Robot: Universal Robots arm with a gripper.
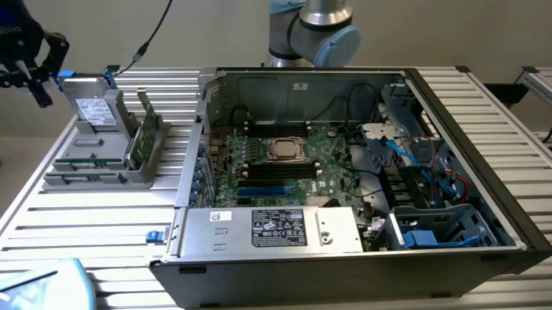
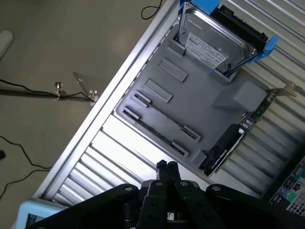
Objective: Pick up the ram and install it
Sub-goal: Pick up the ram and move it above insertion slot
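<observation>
The ram (image 1: 86, 161) (image 2: 155, 131) stands on its long edge in a slot of the gray holder (image 1: 138, 171) (image 2: 200, 109), in the low front part of that holder, on the side away from the hard drive (image 1: 89, 108) (image 2: 214, 45). Its long axis runs along the holder's front edge, so in the exterior view it points from the exterior view's left to the exterior view's right. It lies level, with its thin top edge facing up. From here it looks like a narrow green strip with dark parts along it; its chips and label cannot be made out. A wider green card (image 1: 145, 132) (image 2: 255, 114) stands upright at the holder's side nearest the open computer case (image 1: 345, 161). The end effector (image 1: 30, 77) (image 2: 167, 166) hangs in the air off the holder's hard-drive end, well apart from the ram. Its two fingertips (image 2: 162, 165) are pressed together with nothing between them. The holder rests on the slatted metal table (image 1: 77, 219) (image 2: 124, 157), beside the case.
</observation>
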